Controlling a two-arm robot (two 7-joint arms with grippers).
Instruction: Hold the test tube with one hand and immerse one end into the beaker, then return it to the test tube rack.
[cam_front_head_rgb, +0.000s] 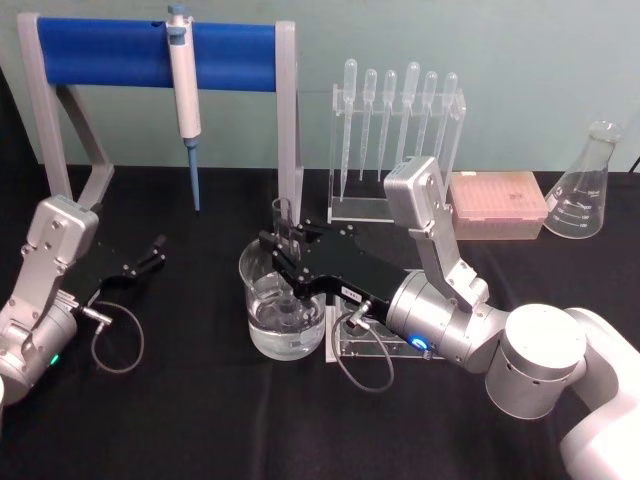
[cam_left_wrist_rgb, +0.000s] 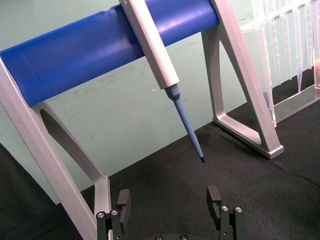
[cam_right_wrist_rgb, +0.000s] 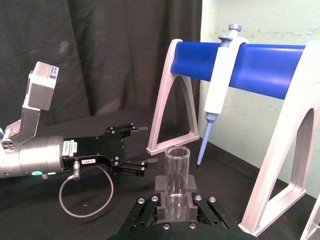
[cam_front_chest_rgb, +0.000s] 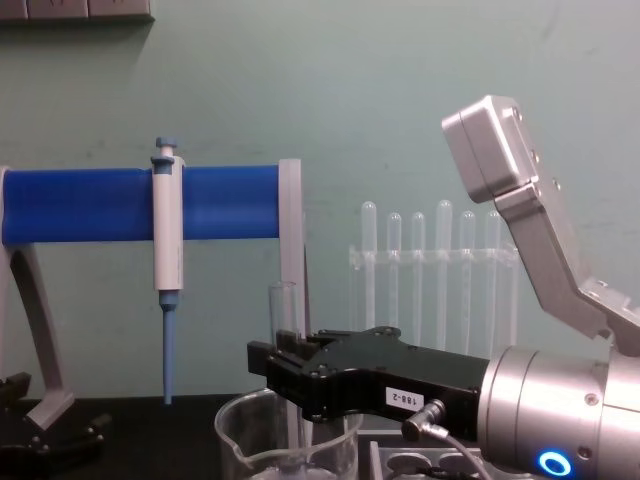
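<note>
My black angular right gripper (cam_front_head_rgb: 283, 247) is clamping the clear glass test tube (cam_front_head_rgb: 285, 232) upright, its lower end dipping into the wide clear glass beaker (cam_front_head_rgb: 283, 300) directly beneath my fingers. My left gripper (cam_front_head_rgb: 155, 249) is held spread apart above the black table (cam_front_head_rgb: 180, 410), well off to the side.

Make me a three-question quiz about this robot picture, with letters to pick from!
1. Where is the test tube's bottom end?
A. in the beaker
B. on the table
C. in the flask

2. How many pipettes hang in the clear rack?
A. two
B. six
C. ten

3. What is the right gripper doing?
A. resting open
B. gripping the tube
C. holding the micropipette

Answers: 1 A, the tube dips into the water. 2 B, six bulbs show in a row. 3 B, its fingers clamp the tube; the left gripper sits open aside.
</note>
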